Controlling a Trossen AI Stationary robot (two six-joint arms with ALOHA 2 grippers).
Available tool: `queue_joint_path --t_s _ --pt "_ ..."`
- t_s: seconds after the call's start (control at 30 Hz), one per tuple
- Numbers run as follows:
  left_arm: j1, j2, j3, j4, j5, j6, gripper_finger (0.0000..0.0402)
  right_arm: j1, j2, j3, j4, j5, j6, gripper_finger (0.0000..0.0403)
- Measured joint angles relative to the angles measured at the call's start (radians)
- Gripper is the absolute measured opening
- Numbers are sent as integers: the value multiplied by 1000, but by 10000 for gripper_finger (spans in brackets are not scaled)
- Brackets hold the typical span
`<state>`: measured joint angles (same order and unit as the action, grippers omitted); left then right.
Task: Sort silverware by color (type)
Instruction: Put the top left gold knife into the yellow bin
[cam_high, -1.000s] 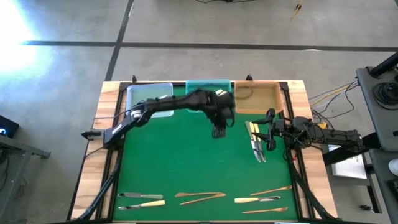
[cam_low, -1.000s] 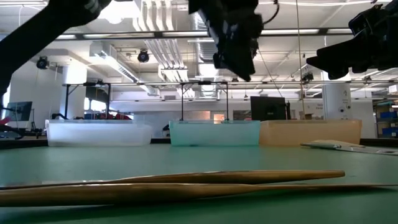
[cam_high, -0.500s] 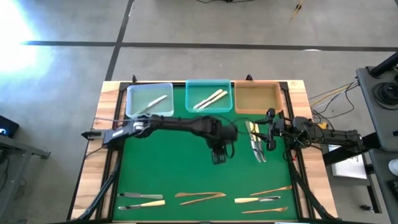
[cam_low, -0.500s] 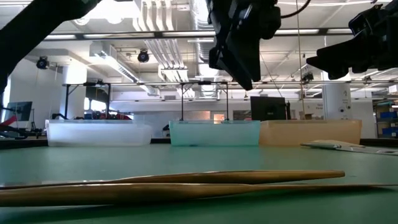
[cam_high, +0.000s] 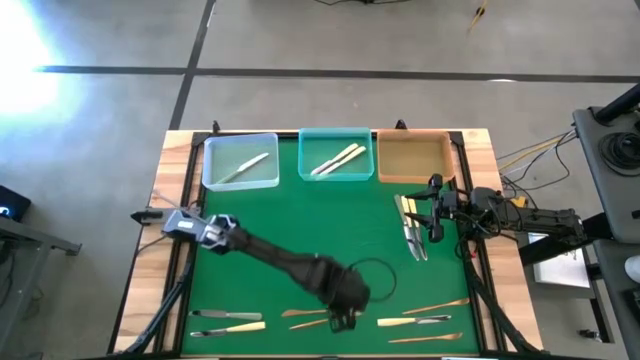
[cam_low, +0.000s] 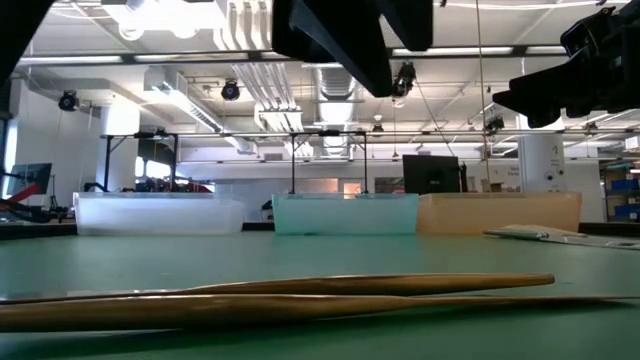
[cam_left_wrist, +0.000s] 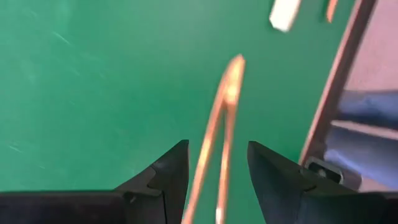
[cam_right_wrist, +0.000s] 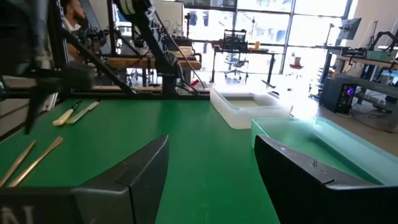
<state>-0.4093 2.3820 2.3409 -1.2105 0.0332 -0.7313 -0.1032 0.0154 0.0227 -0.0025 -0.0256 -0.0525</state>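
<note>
The left wrist view blurs the wooden utensils (cam_left_wrist: 219, 130), cut off at its edge.

Two dark, near-black jointed arms, matte finish. Left arm (cam_high: 280, 262) has a pale grey-silver section near its base and a thin black cable looping by the wrist. Right arm (cam_high: 500, 212) shows orange-yellow wiring bits. Fingers (cam_left_wrist: 168, 177) black, wedge-shaped, smooth-faced.

The left arm stretches diagonally toward the near edge, its left pincer (cam_high: 343, 322) pointing down, fingers (cam_left_wrist: 166, 171) spread. The right pincer (cam_high: 434, 213) waits at the right side, fingers apart.
</note>
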Motion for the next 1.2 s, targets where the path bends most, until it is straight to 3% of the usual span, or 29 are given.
queue_joint_path --t_s 0.17,0.5,1.2 --pt "-59 23 0 -13 -42 103 145 0 0 0 0 0 0 231" --pt "-117 129 0 -76 -22 200 146 0 0 0 0 0 0 231" --pt "-97 179 2 -63 -62 283 146 0 0 0 0 0 0 231"
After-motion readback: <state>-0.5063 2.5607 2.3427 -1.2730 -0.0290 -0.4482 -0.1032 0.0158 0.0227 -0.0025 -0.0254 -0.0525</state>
